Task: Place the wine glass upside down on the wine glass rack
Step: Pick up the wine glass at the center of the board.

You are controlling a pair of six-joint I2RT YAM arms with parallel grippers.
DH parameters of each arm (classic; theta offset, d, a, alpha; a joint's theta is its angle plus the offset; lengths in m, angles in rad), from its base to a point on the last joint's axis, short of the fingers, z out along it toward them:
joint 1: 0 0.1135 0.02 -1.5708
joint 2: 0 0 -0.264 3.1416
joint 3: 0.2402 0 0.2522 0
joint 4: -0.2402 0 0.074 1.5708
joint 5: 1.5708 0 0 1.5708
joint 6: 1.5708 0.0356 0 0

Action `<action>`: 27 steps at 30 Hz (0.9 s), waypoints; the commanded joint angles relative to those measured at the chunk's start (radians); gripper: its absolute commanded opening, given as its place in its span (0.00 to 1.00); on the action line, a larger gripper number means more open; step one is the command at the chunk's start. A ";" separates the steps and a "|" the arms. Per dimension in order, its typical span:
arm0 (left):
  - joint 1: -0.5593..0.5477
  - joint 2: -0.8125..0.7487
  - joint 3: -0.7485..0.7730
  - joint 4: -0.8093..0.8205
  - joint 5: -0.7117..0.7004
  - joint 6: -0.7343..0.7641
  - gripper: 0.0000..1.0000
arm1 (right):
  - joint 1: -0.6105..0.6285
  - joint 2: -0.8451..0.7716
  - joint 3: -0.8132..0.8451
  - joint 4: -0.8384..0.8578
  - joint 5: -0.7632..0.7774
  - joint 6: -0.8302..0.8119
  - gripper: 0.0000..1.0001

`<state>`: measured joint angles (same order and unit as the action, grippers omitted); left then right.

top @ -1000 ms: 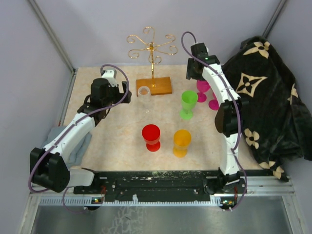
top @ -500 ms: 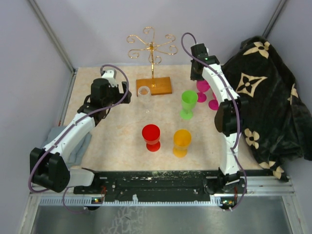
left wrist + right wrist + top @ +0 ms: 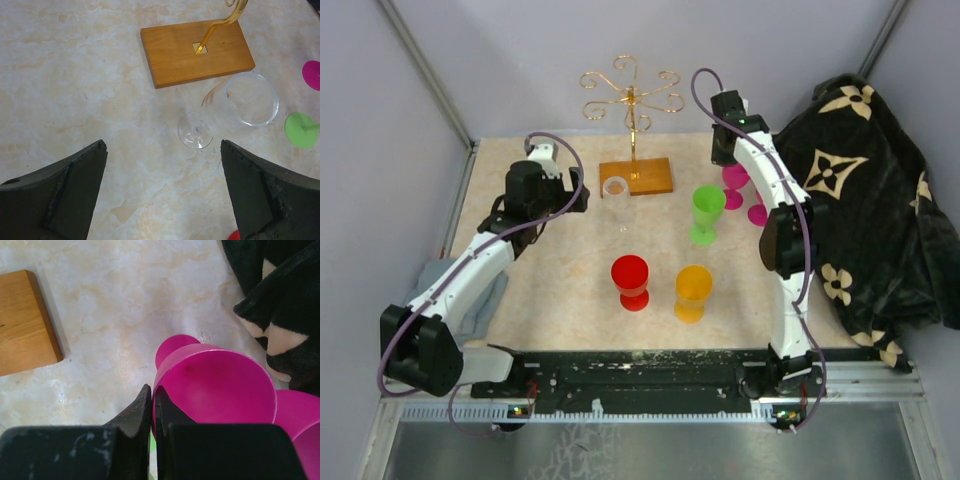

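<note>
My right hand (image 3: pixel 152 390) is pinched shut on the rim of the pink glass (image 3: pixel 215 385), one finger inside the bowl and one outside as far as I can see. That glass stands upright at the far right, touching a second pink glass (image 3: pixel 300 420), near the black blanket (image 3: pixel 280 290). The gold wire rack (image 3: pixel 632 95) sits far centre on its wooden base (image 3: pixel 197 50), to the left. My left hand (image 3: pixel 163 143) hangs wide apart to the left of a clear glass (image 3: pixel 245 100) just near of that base.
</note>
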<state>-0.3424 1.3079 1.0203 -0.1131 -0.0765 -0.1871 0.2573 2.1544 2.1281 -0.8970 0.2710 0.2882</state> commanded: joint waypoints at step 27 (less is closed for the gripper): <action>-0.003 0.013 0.400 -0.100 0.080 -0.071 0.98 | 0.017 -0.653 -0.328 0.767 -0.092 0.017 0.00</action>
<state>-0.3424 1.3201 1.3273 -0.2073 -0.0643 -0.2207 0.2665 1.5772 1.8122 -0.3637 0.2432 0.2840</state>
